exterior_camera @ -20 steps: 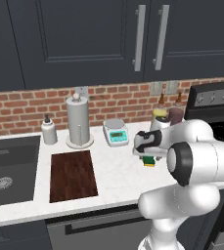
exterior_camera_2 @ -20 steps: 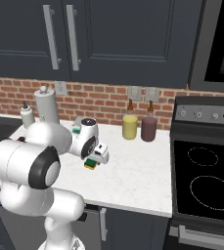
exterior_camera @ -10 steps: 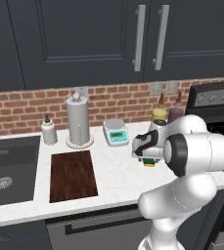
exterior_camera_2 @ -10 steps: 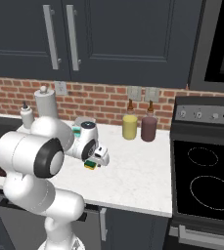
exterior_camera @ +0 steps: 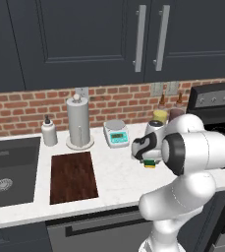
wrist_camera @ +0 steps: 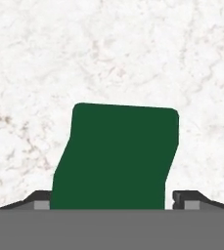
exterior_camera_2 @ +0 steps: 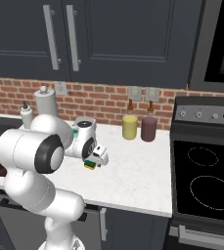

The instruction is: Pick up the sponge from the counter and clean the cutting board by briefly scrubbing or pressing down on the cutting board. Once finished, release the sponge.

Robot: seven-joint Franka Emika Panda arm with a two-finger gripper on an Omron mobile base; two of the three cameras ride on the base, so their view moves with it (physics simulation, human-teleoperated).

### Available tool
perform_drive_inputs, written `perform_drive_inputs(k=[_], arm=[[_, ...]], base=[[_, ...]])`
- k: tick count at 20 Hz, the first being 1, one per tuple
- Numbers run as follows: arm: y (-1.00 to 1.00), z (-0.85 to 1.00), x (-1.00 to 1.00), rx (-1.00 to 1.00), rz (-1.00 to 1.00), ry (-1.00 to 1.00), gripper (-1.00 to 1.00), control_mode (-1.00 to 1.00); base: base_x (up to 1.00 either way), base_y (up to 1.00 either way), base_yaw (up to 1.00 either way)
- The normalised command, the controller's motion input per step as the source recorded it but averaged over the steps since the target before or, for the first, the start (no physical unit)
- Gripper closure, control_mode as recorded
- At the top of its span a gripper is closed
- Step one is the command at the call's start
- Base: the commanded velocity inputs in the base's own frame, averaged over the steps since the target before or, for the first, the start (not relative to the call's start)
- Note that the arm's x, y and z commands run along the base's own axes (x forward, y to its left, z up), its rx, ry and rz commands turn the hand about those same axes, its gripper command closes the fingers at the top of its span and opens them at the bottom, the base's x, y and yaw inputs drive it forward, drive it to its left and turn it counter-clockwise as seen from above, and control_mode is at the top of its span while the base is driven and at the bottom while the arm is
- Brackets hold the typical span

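Note:
The sponge [wrist_camera: 116, 156], dark green on top with a yellow body, lies on the white marbled counter [wrist_camera: 108, 49] right of the middle. My gripper [wrist_camera: 114, 199] is down over it, pointing at the counter, with one fingertip on each side of the sponge. The left fingertip sits against the sponge's edge and a narrow gap shows at the right one, so the jaws are open. From the base, the sponge [exterior_camera: 151, 165] [exterior_camera_2: 90, 165] peeks out under the gripper [exterior_camera: 149, 160] [exterior_camera_2: 95, 159]. The cutting board [exterior_camera: 73, 177], dark brown wood, lies well to the left, beside the sink.
A dark sink [exterior_camera: 6, 172] is left of the board. Behind the board stand a soap dispenser [exterior_camera: 48, 132], a paper towel holder [exterior_camera: 79, 123] and a white-and-teal scale [exterior_camera: 116, 134]. A yellow jar [exterior_camera_2: 129, 127] and a dark jar [exterior_camera_2: 148, 129] stand by the wall. The stove [exterior_camera_2: 206, 180] is to the right.
The fingers have drawn in toward the sponge's sides. The hand stays over the sponge, and the arm's elbow has shifted slightly. The sponge has not moved.

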Motion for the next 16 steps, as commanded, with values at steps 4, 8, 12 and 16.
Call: perform_drive_inputs(k=[4,8,12,16], arm=[[0.00,-0.35,-0.14,-0.02,0.00,-0.01,1.00,-1.00],[0.00,-0.32,-0.21,0.00,0.00,0.00,1.00,-1.00],[0.00,-0.10,-0.12,0.03,0.00,0.00,1.00,-1.00],[0.14,0.02,-0.03,-0.01,0.00,-0.05,1.00,-1.00]], base=[[0.00,0.00,0.00],[0.00,0.00,0.00],[0.00,0.00,0.00],[0.00,0.00,0.00]])
